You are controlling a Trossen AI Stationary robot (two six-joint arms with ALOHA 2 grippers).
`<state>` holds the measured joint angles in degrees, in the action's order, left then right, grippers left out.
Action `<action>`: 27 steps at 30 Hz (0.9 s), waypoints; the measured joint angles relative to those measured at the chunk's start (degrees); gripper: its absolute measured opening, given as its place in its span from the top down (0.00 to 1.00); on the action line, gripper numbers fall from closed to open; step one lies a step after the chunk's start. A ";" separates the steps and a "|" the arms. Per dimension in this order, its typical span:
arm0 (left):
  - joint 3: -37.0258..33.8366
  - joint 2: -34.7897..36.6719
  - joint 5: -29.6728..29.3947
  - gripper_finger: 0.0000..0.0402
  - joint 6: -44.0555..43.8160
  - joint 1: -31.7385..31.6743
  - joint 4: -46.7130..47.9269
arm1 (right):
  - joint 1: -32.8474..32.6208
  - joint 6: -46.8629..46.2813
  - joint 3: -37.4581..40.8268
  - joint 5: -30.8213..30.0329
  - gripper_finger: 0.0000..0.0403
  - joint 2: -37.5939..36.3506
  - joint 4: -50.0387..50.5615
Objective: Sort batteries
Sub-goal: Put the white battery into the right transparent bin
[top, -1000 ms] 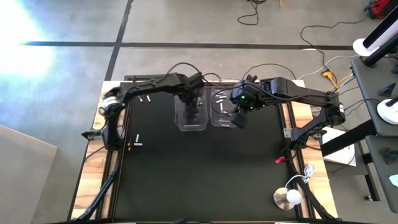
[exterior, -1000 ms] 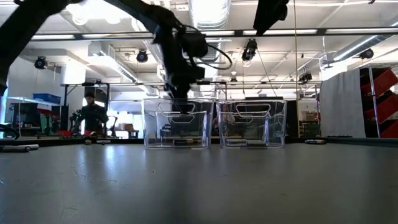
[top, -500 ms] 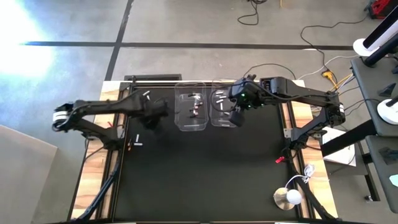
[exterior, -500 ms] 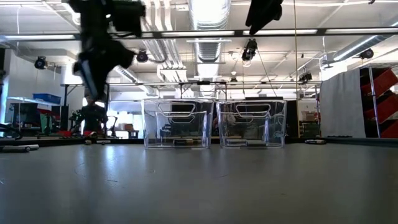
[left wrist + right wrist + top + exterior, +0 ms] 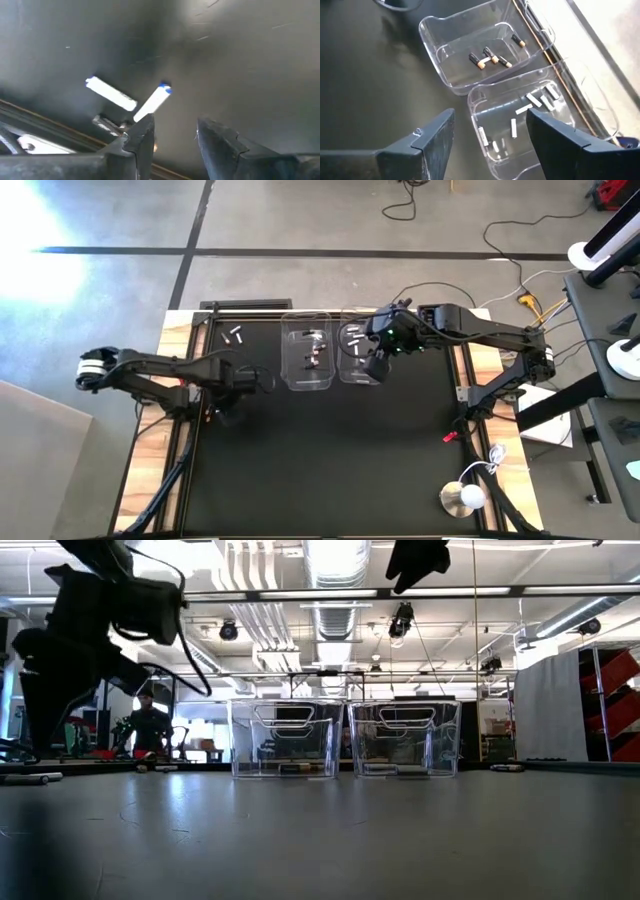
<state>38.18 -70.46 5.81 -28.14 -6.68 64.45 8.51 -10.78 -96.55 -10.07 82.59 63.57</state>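
Two silvery-white batteries [image 5: 111,94] [image 5: 152,102] and a dark one [image 5: 107,123] lie on the black mat by its left edge. My left gripper [image 5: 172,135] is open and hovers just over them, one finger next to the nearer white battery; in the high view it is [image 5: 228,392]. More white batteries [image 5: 235,335] lie on the mat's far left. The left clear bin [image 5: 485,50] holds dark batteries, and the right clear bin [image 5: 530,120] holds white ones. My right gripper [image 5: 490,145] is open and hangs above the right bin [image 5: 357,352].
The two bins [image 5: 285,738] [image 5: 405,738] stand side by side at the mat's far middle. A wooden frame and metal rail [image 5: 185,415] run along the mat's left edge. A white round object [image 5: 463,497] sits at the near right. A person [image 5: 148,725] stands in the room beyond.
My left arm has swung away from above the left bin toward the table's left and near side and come down over the batteries by the left edge. My right gripper has stayed above the right bin.
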 joint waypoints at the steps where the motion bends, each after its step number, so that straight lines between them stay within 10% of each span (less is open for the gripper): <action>1: -0.23 -0.58 -0.76 0.68 0.84 0.00 -0.02 | 0.00 -0.55 0.00 0.01 0.41 0.00 0.00; 27: -1.55 -17.58 -1.35 0.81 8.10 2.85 -6.48 | -4.76 -12.69 0.24 3.64 0.44 0.02 0.15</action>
<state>36.64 -88.04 4.46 -20.04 -3.83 57.98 3.75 -23.47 -96.31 -6.44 82.61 63.72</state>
